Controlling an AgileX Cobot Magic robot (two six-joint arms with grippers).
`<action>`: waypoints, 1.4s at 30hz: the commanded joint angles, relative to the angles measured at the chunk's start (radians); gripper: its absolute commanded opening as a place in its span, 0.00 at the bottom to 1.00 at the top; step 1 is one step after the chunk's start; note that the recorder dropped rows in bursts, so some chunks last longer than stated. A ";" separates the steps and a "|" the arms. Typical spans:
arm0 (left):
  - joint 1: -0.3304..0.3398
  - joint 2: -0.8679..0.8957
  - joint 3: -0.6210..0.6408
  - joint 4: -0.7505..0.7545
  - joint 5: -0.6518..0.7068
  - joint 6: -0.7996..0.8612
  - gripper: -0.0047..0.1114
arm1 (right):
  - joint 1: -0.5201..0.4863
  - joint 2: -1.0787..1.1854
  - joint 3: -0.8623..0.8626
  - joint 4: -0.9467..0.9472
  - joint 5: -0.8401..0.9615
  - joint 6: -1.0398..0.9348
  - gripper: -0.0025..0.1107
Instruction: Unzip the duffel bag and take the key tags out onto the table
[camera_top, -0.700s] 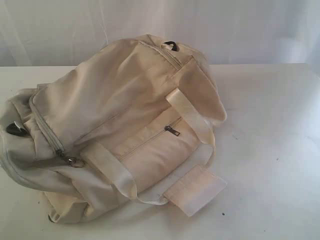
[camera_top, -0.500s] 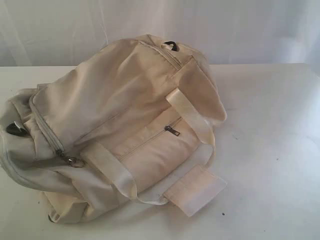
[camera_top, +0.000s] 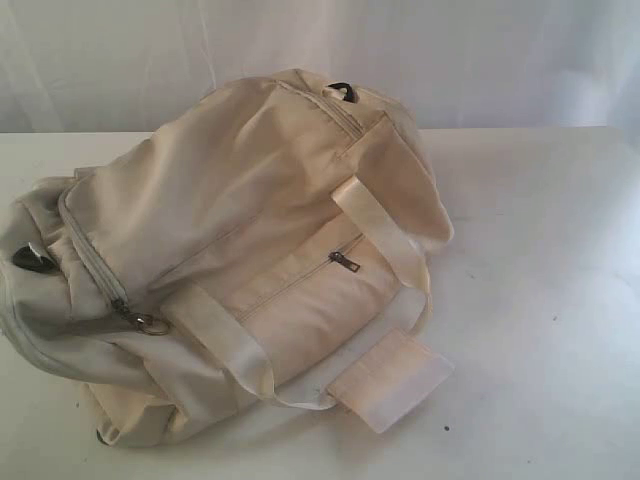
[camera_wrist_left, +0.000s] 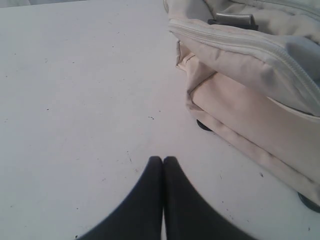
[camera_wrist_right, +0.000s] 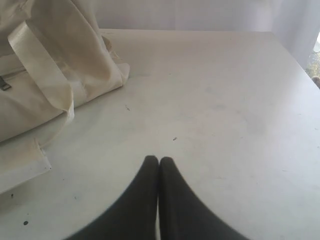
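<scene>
White desk (camera_top: 540, 300), matte w/ a few dark specks; pale draped curtain (camera_top: 480, 60) behind. My ext. view has the bag (camera_top: 240, 220) slumped on the desk, left of centre: soft cream fabric, creased & saggy, a rounded lump rather than a neat box.

A flat pale webbing handle (camera_top: 385, 230) loops over the front. Its rectangular fabric pad (camera_top: 390, 378) lies flat on the desk at the near side.

Grey main zip (camera_top: 90, 262) curves along the left end w/ a metal ring pull (camera_top: 152, 324) at its lower end. It looks closed, so I can't see what's inside. Pocket zip (camera_top: 300, 283) runs diagonally across the front panel, small dark pull (camera_top: 344, 261) at the upper-right end; also looks shut. A black strap ring (camera_top: 341, 90) sticks up at the far end.

Left end effector (camera_wrist_left: 163, 159): smooth black tapered fingers, tips pressed together w/ nothing between, over the desk near the bag's corner. A round black foot (camera_wrist_left: 203, 125) shows under the base there.

Right end effector (camera_wrist_right: 159, 159): same black fingers, tips together & holding nothing, over the desk near the bag's handle side, apart from it.
</scene>
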 joint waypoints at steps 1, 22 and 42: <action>-0.006 -0.004 0.005 -0.007 0.002 -0.001 0.04 | 0.002 -0.006 0.002 -0.007 -0.012 0.001 0.02; -0.006 -0.004 0.005 -0.007 -0.175 -0.001 0.04 | 0.002 -0.006 0.002 -0.014 -0.024 0.001 0.02; -0.006 -0.004 0.005 -0.007 -0.498 -0.034 0.04 | 0.002 -0.006 0.002 0.020 -0.630 0.196 0.02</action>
